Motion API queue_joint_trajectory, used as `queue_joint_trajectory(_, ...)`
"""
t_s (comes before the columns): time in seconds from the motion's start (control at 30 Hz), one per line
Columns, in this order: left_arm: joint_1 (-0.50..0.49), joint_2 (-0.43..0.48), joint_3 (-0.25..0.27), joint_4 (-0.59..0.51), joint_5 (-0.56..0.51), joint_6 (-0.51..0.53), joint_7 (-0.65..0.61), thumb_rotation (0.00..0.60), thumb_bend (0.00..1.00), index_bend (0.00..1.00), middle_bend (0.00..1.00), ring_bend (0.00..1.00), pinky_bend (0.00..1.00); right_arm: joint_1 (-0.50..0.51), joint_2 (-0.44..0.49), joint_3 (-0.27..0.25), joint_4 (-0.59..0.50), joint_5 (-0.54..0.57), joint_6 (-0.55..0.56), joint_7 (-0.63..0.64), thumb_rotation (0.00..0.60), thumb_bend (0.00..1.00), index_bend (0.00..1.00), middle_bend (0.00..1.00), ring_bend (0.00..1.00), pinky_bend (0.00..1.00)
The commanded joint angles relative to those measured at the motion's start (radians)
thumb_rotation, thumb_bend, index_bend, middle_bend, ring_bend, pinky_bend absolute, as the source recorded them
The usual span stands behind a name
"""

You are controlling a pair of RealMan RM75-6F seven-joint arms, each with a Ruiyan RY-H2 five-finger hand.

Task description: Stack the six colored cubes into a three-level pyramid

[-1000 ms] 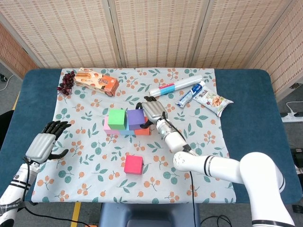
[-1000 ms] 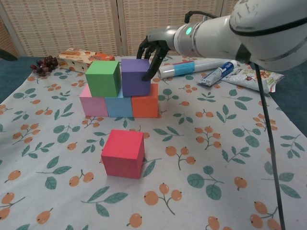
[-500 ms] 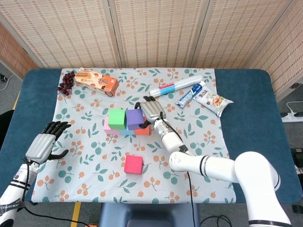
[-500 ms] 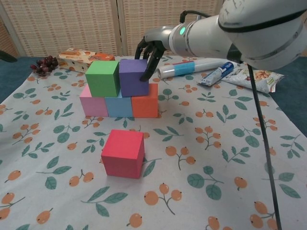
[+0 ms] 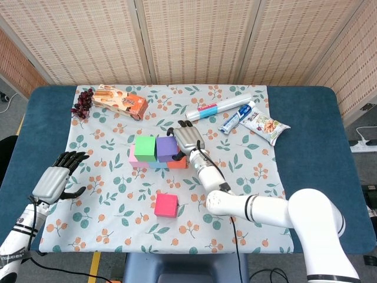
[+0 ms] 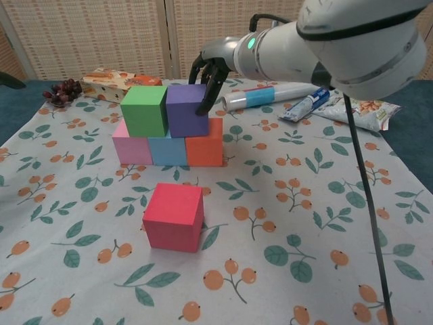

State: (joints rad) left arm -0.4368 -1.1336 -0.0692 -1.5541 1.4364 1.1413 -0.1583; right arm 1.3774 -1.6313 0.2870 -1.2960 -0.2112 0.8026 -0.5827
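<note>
Against the purple cube (image 6: pixel 186 110), my right hand (image 6: pixel 208 70) is curling its fingers over the cube's right side, touching it. Left of that cube, the green cube (image 6: pixel 145 110) is sitting touching it, both on the pink cube (image 6: pixel 130 147), blue cube (image 6: pixel 168 149) and orange cube (image 6: pixel 206 143). Nearer me than the purple cube, the magenta cube (image 6: pixel 174 216) is lying alone. Far left of it, my left hand (image 5: pixel 54 177) is hovering, fingers apart. No lettering is reading clearly.

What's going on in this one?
A pyramid of cubes is part built. The right hand rests its fingers on the purple cube, which sits beside the green cube on a pink, blue and orange row. The red cube waits alone on the cloth. The left hand hangs open, off to the side.
</note>
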Motion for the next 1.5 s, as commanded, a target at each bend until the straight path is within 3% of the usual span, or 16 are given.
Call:
queue_joint_trajectory(0.03, 0.0, -0.001, 0.001, 0.003, 0.001, -0.001, -0.004, 0.6, 0.29, 0.14, 0.08, 0.0, 0.04, 0.002, -0.003, 0.0, -0.001, 0.006, 0.009, -0.01, 0.6, 0.15, 0.27, 0.37, 0.04, 0.0)
queue_joint_trajectory(1.5, 0.003, -0.017, 0.008, 0.051, 0.018, -0.003, -0.061, 0.6, 0.29, 0.13, 0.08, 0.0, 0.04, 0.011, -0.055, 0.051, 0.038, 0.061, 0.035, -0.089, 0.6, 0.15, 0.23, 0.37, 0.04, 0.0)
